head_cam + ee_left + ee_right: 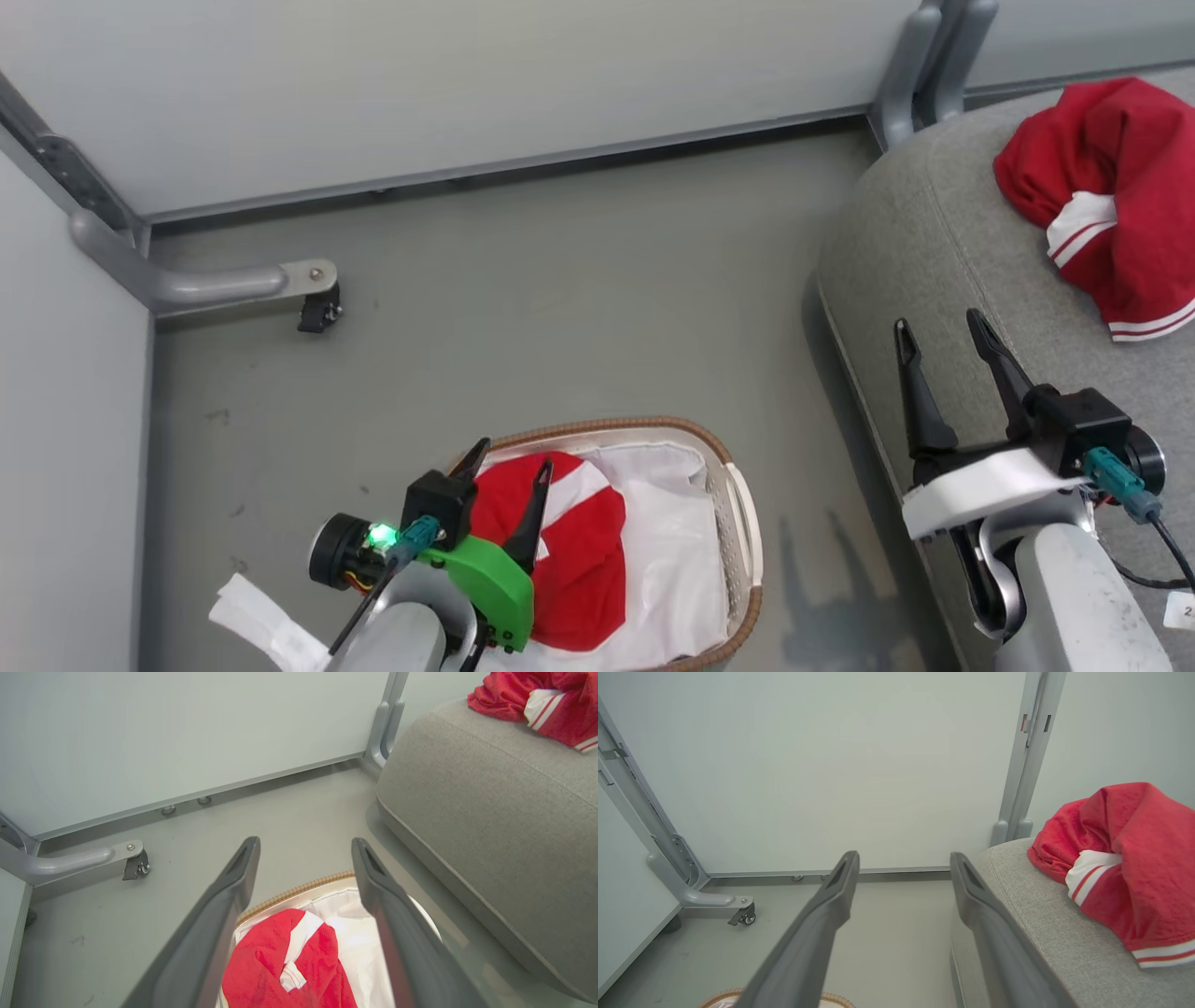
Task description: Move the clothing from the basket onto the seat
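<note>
A red garment with white panels [583,560] lies in the white basket with the brown woven rim [742,523] on the floor, on its white liner. My left gripper [509,457] hovers open just above that garment [275,966], nothing between its fingers. A second red garment with white-striped cuffs [1111,187] rests on the grey seat [934,243] at the right. My right gripper [938,327] stands open over the seat's near edge, short of that garment [1125,868], holding nothing.
Pale partition walls [420,84] close the back and left. A grey support foot with a castor [280,285] juts onto the floor at the left, and a grey post [924,65] stands behind the seat. Bare grey floor [560,308] lies between basket and wall.
</note>
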Robot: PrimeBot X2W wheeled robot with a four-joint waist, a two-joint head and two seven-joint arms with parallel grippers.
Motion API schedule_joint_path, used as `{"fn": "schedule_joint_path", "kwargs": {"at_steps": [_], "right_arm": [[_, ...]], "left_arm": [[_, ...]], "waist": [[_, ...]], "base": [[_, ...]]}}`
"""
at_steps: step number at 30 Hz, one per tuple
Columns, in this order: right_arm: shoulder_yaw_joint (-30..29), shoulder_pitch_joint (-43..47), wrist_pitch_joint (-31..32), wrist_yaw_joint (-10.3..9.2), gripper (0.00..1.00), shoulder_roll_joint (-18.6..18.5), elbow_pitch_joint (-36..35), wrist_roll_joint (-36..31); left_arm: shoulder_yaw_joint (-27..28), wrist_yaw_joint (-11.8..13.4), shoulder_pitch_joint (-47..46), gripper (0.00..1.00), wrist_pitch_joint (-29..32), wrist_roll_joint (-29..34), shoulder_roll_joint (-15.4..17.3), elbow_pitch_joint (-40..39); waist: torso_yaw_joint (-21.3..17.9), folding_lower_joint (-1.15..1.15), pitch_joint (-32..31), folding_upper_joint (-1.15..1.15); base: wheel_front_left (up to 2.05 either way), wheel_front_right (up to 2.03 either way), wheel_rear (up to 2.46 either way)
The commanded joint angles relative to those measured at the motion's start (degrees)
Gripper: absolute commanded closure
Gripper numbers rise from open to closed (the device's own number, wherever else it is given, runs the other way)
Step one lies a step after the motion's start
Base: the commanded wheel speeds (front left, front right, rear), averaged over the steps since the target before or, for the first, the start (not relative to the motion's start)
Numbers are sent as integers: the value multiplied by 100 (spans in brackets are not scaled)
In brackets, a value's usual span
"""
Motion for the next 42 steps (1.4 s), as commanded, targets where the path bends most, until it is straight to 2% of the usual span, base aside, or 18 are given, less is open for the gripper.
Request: {"fn": "schedule_joint_path", "kwargs": {"at_steps": [1, 7, 13, 19, 31, 35, 42], "right_arm": [[34, -148, -1, -6, 0, -16, -31, 65], [176, -514, -1, -6, 0, -16, -62, 202], [376, -872, -1, -6, 0, -16, -135, 299], [626, -1298, -1, -6, 0, -13, -252, 450], [1059, -1884, -1, -7, 0, -12, -446, 828], [1166, -2006, -1, -6, 0, -12, -508, 934], [1383, -2149, -1, -6, 0, -12, -598, 1056]], "left_arm": [[-65, -13, -242, 0, 26, -74, 24, 224], [-579, -40, -910, 0, 221, 29, 28, 1479], [-1017, -44, -1412, 0, 277, 197, 29, 2154], [-1216, 94, -1911, 0, 451, 288, 30, 2767], [-1328, 279, -2640, 0, 643, 334, 160, 3358], [-1351, 323, -2748, 0, 765, 300, 259, 3431], [-1383, 574, -2918, 0, 1108, 303, 466, 3516]], "waist": [[-361, 0, 609, 0], [-686, 0, 1290, 0], [-979, 0, 1941, 0], [-1317, 0, 2580, 0], [-1889, 0, 3614, 0], [-2029, 0, 3837, 0], [-2224, 0, 4058, 0]], "base": [[0, 0, 0], [0, 0, 0], [0, 0, 0], [0, 0, 0], [0, 0, 0], [0, 0, 0], [0, 0, 0]]}}
